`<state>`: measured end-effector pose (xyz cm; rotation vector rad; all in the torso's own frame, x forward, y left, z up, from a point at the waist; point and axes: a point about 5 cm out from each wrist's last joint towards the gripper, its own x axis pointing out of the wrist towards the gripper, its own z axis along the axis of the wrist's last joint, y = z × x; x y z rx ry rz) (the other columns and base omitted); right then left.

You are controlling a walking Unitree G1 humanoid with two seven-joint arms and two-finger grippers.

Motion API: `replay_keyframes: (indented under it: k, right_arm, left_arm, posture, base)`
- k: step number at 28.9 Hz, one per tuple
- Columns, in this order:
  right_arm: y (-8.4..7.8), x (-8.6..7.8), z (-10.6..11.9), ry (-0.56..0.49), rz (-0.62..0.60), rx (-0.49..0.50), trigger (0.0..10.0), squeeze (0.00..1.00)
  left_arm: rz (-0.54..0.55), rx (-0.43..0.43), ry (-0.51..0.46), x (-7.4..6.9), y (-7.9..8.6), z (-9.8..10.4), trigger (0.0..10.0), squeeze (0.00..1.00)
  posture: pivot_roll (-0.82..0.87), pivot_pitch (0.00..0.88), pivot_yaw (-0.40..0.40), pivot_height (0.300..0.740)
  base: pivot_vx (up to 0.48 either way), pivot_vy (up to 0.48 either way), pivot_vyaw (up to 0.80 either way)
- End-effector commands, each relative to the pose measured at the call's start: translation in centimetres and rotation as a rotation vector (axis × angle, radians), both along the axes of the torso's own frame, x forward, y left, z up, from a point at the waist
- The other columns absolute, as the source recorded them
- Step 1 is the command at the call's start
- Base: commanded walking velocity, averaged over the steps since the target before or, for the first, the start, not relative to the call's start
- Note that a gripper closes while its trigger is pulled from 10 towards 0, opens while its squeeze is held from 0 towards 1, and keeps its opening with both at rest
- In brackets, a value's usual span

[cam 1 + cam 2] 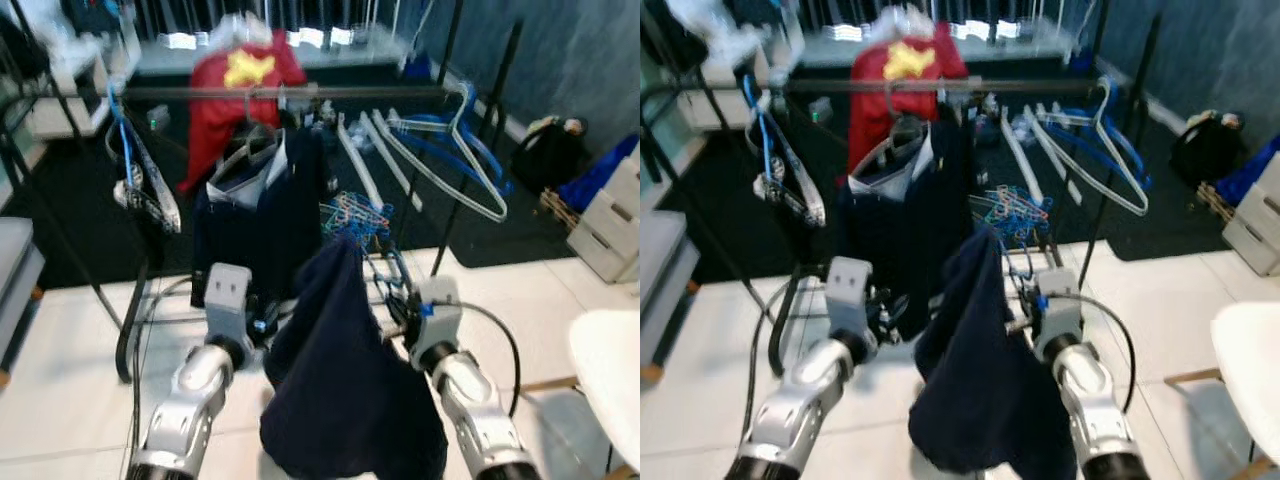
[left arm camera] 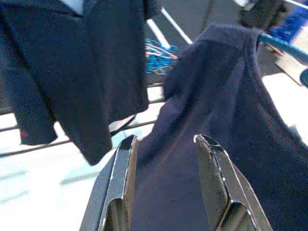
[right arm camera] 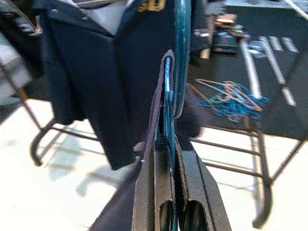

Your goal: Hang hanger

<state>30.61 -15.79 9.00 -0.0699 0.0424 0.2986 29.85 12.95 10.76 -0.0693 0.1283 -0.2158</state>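
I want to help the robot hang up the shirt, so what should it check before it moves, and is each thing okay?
1. Right gripper shut on the blue hanger: ok.
2. Dark shirt draped on that hanger: ok.
3. Left gripper open, fingers clear of the shirt, not pinching it: ok.
4. Free stretch on the rail between the hung dark jacket and the empty hangers: ok.
5. Hanger hook lined up with the rail: cannot tell, the hook is hidden.
6. Loose hangers piled on the floor behind the rack, clear of the shirt: ok.
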Motion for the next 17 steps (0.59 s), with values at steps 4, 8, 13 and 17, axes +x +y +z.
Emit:
replay_keyframes:
  k: [4, 8, 13, 17]
  right_arm:
    - [-0.2, 0.2, 0.3, -0.002, -0.012, 0.030, 10.0, 0.00]
    - [0.0, 0.2, 0.5, -0.008, 0.005, 0.031, 10.0, 0.00]
    - [-0.2, 0.1, 0.6, -0.025, -0.013, 0.040, 10.0, 0.00]
    - [-1.2, 0.1, 1.2, -0.069, -0.086, 0.032, 10.0, 0.00]
  left_arm:
    - [0.005, -0.027, 0.049, 0.1, 0.1, -0.2, 10.0, 0.00]
    - [0.010, -0.011, 0.064, 0.4, 0.3, -0.3, 10.0, 0.00]
    - [-0.032, -0.012, 0.043, 0.7, -0.3, 0.0, 10.0, 0.00]
    - [-0.114, -0.004, -0.021, 0.4, -1.5, 0.7, 10.0, 0.00]
  posture:
    - [-0.05, 0.089, 0.021, 0.740]
    - [-0.05, 0.089, 0.025, 0.740]
    - [-0.06, 0.087, 0.043, 0.740]
    - [-0.07, 0.085, 0.048, 0.740]
  base:
    - [0.000, 0.240, 0.00]
    - [0.000, 0.480, 0.00]
    - [0.000, 0.192, 0.00]
    - [0.000, 0.000, 0.00]
